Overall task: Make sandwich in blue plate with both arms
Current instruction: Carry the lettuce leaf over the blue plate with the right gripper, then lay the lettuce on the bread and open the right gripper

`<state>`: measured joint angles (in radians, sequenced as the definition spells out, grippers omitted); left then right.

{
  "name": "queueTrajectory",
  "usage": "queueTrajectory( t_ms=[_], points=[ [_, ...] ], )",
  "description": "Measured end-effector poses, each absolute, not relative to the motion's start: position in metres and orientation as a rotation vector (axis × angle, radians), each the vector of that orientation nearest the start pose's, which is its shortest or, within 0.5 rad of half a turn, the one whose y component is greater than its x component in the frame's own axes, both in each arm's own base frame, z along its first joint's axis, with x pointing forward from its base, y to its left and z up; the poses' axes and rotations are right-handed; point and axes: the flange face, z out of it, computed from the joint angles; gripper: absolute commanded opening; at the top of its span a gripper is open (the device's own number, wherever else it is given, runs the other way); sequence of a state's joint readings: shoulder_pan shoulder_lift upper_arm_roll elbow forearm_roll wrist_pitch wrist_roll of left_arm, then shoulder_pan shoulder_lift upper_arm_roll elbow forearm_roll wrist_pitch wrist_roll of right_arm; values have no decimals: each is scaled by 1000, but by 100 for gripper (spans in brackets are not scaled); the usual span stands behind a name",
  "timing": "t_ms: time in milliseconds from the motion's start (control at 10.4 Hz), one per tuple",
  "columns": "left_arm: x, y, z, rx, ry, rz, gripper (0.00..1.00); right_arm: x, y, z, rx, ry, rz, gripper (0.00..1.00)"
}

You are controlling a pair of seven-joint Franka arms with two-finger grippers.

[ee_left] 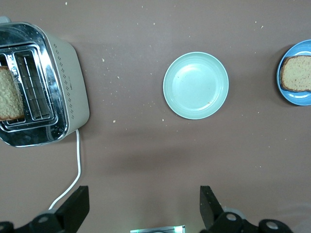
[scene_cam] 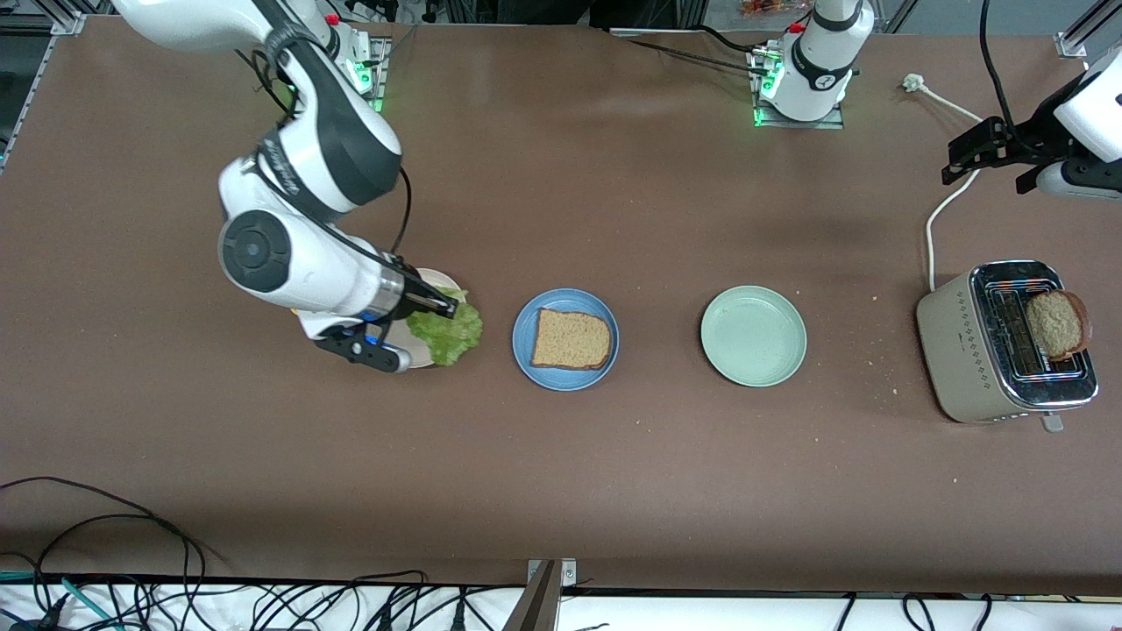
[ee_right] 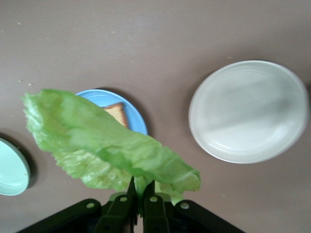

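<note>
Sandwich assembly so far: one square brown bread slice [scene_cam: 571,339] with darker crust lies flat on the round blue plate [scene_cam: 526,315] at frame centre. Beige toaster [scene_cam: 955,350], chrome-topped, sits at lower right of the frame with a second slice [scene_cam: 1058,324] on top. Pale green plate [scene_cam: 753,336], smooth and shallow, lies between. Right gripper [ee_right: 142,190], at centre-left over the white plate [ee_right: 248,111], pinches a ruffled lettuce leaf [scene_cam: 445,331]. Left gripper [ee_left: 143,206], upper right, waits with fingers spread.
</note>
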<state>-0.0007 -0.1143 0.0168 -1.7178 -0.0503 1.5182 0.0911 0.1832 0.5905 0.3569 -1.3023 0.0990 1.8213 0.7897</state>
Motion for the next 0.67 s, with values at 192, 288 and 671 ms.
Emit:
queueTrajectory(
  t_ms=[192, 288, 671],
  points=[
    [511, 4, 615, -3193, 119, 122, 100, 631, 365, 385, -2836, 510, 268, 2],
    [512, 5, 615, -3185, 119, 123, 100, 624, 390, 370, -2816, 526, 255, 2],
    [513, 8, 612, -3162, 116, 131, 100, 617, 433, 299, -2763, 550, 224, 7]
  ],
)
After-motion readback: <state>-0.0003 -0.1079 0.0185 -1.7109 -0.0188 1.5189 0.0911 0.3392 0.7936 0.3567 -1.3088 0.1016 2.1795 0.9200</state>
